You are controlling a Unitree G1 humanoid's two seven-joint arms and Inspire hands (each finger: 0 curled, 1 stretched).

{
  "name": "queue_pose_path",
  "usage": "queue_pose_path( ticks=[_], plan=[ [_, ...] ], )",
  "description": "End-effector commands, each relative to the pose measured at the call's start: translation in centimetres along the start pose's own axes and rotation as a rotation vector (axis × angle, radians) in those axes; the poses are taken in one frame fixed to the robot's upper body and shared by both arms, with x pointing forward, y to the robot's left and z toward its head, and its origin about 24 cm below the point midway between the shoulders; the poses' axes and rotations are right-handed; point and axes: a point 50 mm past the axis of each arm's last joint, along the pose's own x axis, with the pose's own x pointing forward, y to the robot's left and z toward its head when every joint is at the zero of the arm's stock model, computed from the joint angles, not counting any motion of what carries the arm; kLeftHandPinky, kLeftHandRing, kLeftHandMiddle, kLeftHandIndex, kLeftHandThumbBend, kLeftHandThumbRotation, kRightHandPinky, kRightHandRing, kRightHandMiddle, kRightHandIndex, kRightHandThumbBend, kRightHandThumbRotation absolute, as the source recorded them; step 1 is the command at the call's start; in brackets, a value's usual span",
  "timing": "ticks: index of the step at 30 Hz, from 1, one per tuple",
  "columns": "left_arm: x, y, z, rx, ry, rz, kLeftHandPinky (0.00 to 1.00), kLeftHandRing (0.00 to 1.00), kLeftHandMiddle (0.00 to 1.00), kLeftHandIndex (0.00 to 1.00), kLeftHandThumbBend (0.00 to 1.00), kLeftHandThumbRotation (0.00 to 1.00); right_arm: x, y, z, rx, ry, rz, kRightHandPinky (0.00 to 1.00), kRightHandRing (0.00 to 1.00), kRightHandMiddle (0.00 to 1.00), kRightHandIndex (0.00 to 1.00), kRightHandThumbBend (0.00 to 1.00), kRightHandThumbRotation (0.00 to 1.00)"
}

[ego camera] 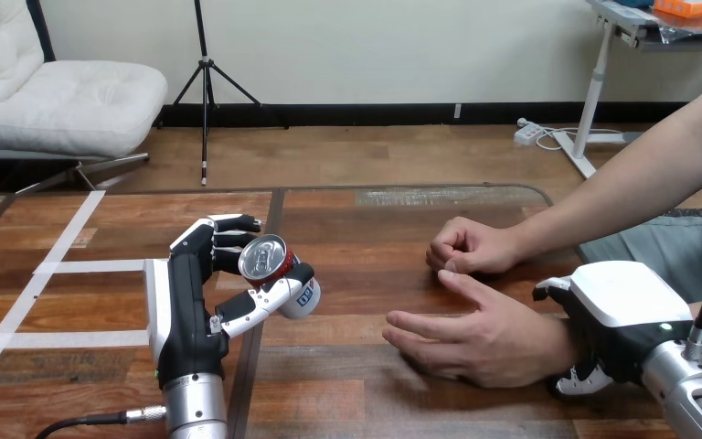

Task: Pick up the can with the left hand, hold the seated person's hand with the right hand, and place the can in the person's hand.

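At about 8 o'clock on the wooden table (375,302) I see white tape strips (73,265) crossing the boards. Just to their right, my left hand (183,306) reaches up from the bottom edge and grips the can (274,265). Its fingers wrap the can's far side and its thumb lies across the near side. The can is red with a silver top and is tilted, with the top leaning toward 10 o'clock. I cannot tell whether its lower end touches the wood.

At 3 o'clock from the can, across a stretch of bare table, is the person's closed hand (466,247), its arm coming in from 2 o'clock. Just beside it, at 6 o'clock, the person's open hand (484,343) lies palm down on the table, fingers pointing toward 9 o'clock. The can is apart from both.

At 4 o'clock on the table, my right hand (617,306) sits over the wrist of that open hand, white shell uppermost. One digit shows on the wrist's far side and fingertips (578,380) show on its near side, but the hand is not yet closed round the wrist.
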Motion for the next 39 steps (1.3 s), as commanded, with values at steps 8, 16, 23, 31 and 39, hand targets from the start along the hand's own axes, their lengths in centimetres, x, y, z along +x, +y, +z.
queue_pose_path(
  ticks=[8,16,23,31,39],
  plan=[
    [2.00,0.13,2.01,-0.033,-0.107,0.027,0.50,0.44,0.46,0.55,0.71,0.00,0.20,1.82,-0.89,-0.059,0.051,0.092,0.82,0.85,0.85,0.82,0.87,0.12],
    [2.06,0.17,2.06,-0.035,-0.109,0.028,0.50,0.44,0.46,0.55,0.71,0.00,0.35,2.01,-1.10,-0.071,0.062,0.103,0.79,0.83,0.83,0.80,0.84,0.07],
    [2.07,0.23,2.11,-0.033,-0.116,0.026,0.50,0.44,0.46,0.55,0.71,0.00,0.44,2.28,-1.37,-0.045,0.073,0.111,0.77,0.81,0.82,0.79,0.81,0.02],
    [2.07,0.30,2.13,-0.028,-0.118,0.029,0.51,0.44,0.46,0.55,0.71,0.00,0.61,2.40,-1.47,-0.035,0.089,0.123,0.77,0.80,0.82,0.78,0.82,0.01],
    [2.06,0.29,2.15,-0.035,-0.119,0.028,0.50,0.44,0.46,0.55,0.71,0.00,0.70,2.45,-1.44,-0.030,0.086,0.118,0.75,0.78,0.80,0.77,0.84,0.01]
  ],
)
